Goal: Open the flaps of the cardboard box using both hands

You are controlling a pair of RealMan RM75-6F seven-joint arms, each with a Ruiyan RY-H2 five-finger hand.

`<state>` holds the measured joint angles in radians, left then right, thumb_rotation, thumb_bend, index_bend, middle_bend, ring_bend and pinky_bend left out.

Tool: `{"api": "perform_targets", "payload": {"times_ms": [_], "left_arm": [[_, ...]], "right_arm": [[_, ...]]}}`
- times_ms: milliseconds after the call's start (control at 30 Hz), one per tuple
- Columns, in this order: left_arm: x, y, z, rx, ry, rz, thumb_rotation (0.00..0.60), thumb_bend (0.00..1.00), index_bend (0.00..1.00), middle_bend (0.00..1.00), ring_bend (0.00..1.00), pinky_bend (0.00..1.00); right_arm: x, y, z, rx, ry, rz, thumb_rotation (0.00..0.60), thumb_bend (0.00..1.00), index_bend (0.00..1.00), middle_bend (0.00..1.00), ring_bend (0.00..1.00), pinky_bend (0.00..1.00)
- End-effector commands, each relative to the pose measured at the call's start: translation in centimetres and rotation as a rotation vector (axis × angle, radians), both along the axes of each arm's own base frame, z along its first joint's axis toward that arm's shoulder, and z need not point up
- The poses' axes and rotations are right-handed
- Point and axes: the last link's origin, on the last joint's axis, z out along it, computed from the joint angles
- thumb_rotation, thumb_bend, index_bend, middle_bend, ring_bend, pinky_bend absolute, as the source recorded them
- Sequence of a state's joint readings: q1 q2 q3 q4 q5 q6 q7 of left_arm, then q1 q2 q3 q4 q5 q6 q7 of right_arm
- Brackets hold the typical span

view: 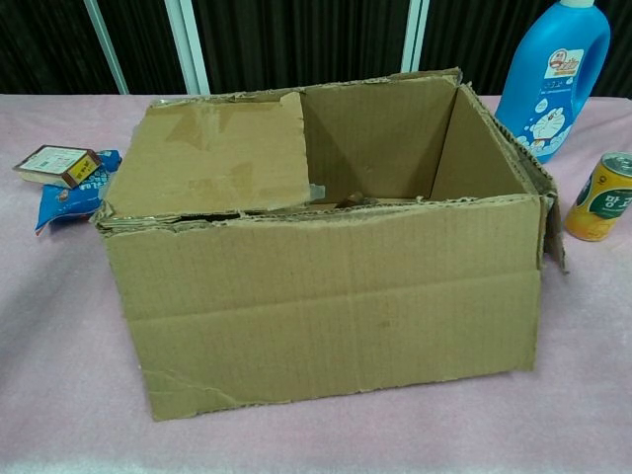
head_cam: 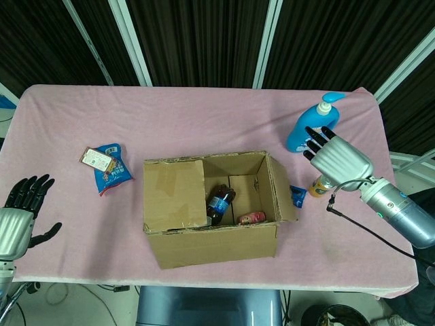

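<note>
Box [head_cam: 211, 207] mid-table on pink cloth [head_cam: 204, 122], long side toward the robot. Right flap [head_cam: 284, 190] folded out and down along the outer wall. Left flap [head_cam: 175, 195] lying flat over the left half of the opening. Bottle [head_cam: 219, 202] and small red item [head_cam: 251, 217] visible inside.

Right hand [head_cam: 334, 155] raised right of box, apart from it, palm down, fingers partly curled and pointing toward blue jug [head_cam: 312, 122], holding nothing. Orange can [head_cam: 318, 186] just below hand, partly hidden. Forearm running off to lower right.

Left hand [head_cam: 19, 212] at far left table edge, well apart from box, fingers straight, thumb out, empty.

Snack packets [head_cam: 107, 165] left of box.
</note>
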<state>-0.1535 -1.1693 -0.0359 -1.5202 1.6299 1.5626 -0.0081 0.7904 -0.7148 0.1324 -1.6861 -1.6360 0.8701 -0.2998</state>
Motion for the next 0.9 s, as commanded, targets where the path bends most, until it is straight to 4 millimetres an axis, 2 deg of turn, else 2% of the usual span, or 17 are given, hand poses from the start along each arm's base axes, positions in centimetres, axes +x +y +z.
{"api": "perform_targets", "payload": {"times_ms": [33, 200, 300, 367, 567, 667, 767, 900], "left_arm": [[0.0, 0.0, 0.0, 0.001, 0.004, 0.001, 0.600, 0.17, 0.00, 0.04, 0.00, 0.07], [-0.1, 0.2, -0.1, 0.005, 0.012, 0.008, 0.600, 0.17, 0.00, 0.04, 0.00, 0.07], [-0.1, 0.4, 0.0, 0.009, 0.023, 0.016, 0.600, 0.17, 0.00, 0.04, 0.00, 0.07], [0.0, 0.6, 0.0, 0.012, 0.037, 0.017, 0.600, 0.17, 0.00, 0.04, 0.00, 0.07], [1.3, 1.7, -0.1, -0.017, 0.061, 0.003, 0.600, 0.19, 0.00, 0.04, 0.00, 0.07], [3.4, 3.4, 0.1, -0.053, 0.065, -0.036, 0.600, 0.22, 0.00, 0.04, 0.00, 0.07], [6.1, 5.5, 0.3, -0.099, 0.079, -0.088, 0.600, 0.26, 0.00, 0.04, 0.00, 0.07], [10.5, 8.3, 0.1, -0.199, 0.129, -0.161, 0.600, 0.39, 0.00, 0.04, 0.00, 0.09]], "right_arm": [[-1.2, 0.5, -0.2, -0.030, -0.088, -0.035, 0.600, 0.63, 0.24, 0.26, 0.07, 0.24], [-4.2, 2.5, -0.7, -0.132, -0.278, -0.144, 0.600, 0.41, 0.07, 0.12, 0.02, 0.24], [-6.4, 4.6, -1.2, -0.213, -0.421, -0.249, 0.600, 0.34, 0.00, 0.03, 0.00, 0.24], [-7.7, 6.1, -1.6, -0.262, -0.512, -0.323, 0.600, 0.32, 0.00, 0.00, 0.00, 0.24], [-12.2, 11.2, -3.1, -0.384, -0.708, -0.508, 0.600, 0.32, 0.00, 0.00, 0.00, 0.24], [-14.1, 12.9, -3.6, -0.440, -0.746, -0.532, 0.600, 0.32, 0.00, 0.00, 0.00, 0.24], [-15.5, 13.6, -4.1, -0.483, -0.767, -0.529, 0.600, 0.32, 0.00, 0.00, 0.00, 0.24], [-16.7, 13.5, -4.9, -0.485, -0.804, -0.514, 0.600, 0.32, 0.00, 0.00, 0.00, 0.24]]}}
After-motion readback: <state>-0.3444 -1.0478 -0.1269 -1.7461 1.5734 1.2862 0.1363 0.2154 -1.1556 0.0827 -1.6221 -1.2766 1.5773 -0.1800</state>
